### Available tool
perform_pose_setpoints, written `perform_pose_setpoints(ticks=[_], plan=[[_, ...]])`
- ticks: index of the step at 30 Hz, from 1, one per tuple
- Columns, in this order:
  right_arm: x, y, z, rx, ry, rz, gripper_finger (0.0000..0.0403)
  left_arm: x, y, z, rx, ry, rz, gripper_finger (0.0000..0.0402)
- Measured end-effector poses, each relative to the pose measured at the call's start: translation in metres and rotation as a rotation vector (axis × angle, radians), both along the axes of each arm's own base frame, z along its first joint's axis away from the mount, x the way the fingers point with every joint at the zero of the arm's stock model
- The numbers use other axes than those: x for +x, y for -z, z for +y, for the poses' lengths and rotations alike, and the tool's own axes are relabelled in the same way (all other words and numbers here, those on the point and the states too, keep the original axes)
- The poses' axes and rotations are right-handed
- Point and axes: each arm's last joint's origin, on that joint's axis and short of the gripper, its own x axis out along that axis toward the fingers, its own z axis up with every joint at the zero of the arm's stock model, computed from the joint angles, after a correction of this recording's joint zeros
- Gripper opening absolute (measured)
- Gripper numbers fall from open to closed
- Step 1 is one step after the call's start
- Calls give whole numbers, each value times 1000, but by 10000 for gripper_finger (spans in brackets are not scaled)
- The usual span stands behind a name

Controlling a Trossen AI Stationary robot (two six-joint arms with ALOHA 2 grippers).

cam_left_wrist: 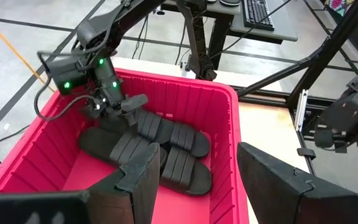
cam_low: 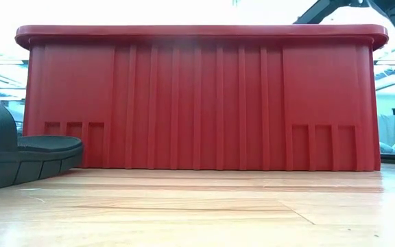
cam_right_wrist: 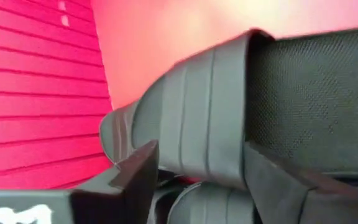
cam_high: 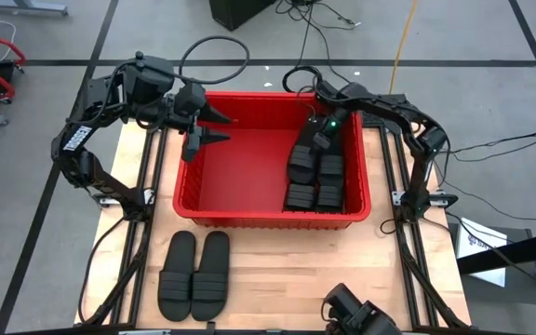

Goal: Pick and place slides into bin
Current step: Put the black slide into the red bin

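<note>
The red bin (cam_high: 240,177) stands mid-table and fills the low view (cam_low: 197,103). Several black slides (cam_high: 316,172) lie piled at its right end, also in the left wrist view (cam_left_wrist: 160,146). Two more slides (cam_high: 194,274) lie side by side on the table in front of the bin, soles down; one shows in the low view (cam_low: 19,154). My right gripper (cam_high: 316,140) is down inside the bin, open, its fingers on either side of the top slide's ribbed strap (cam_right_wrist: 191,118). My left gripper (cam_high: 223,127) is open and empty above the bin's far left corner. My right gripper comes from above with one finger (cam_right_wrist: 135,174) on the toe side and one finger (cam_right_wrist: 272,180) on the heel side of the top slide's strap. I cannot tell whether the fingers touch it. The slide lies on the other slides.
The bin's left half is bare floor. Bare wooden table lies in front of the bin, to the right of the two slides (cam_high: 305,270). A dark device (cam_high: 361,316) sits at the table's near edge. Black frame rails run along both table sides.
</note>
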Motion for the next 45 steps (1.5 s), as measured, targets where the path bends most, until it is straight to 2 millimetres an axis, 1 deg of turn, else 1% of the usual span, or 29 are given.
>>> perform_pose_setpoints(ticks=[4, 8, 12, 19, 24, 29, 35, 39, 45], plan=[[-7, -18, 1, -40, 19, -39, 237, 0, 0, 0, 2, 1, 0, 209], [-11, -40, 5, -82, 71, -89, 245, 0, 0, 0, 11, 5, 0, 209], [-11, -64, 11, -137, 120, -162, 242, 0, 0, 0, 11, 6, 0, 209], [-6, -110, 25, -218, 220, -342, 231, 0, 0, 0, 11, 6, 4, 209], [-2, -137, 35, -250, 258, -476, 226, -1, 2, 0, 11, 10, 23, 209], [8, -153, 46, -237, 270, -571, 226, -10, 0, -3, 25, 18, 30, 209], [26, -162, 62, -188, 261, -643, 221, -31, -8, -9, 43, 21, -7, 209], [39, -169, 76, -204, 276, -691, 221, -48, -15, -14, 51, 19, -45, 209], [56, -187, 98, -220, 279, -857, 217, -64, -20, -19, 14, -2, -78, 209]])
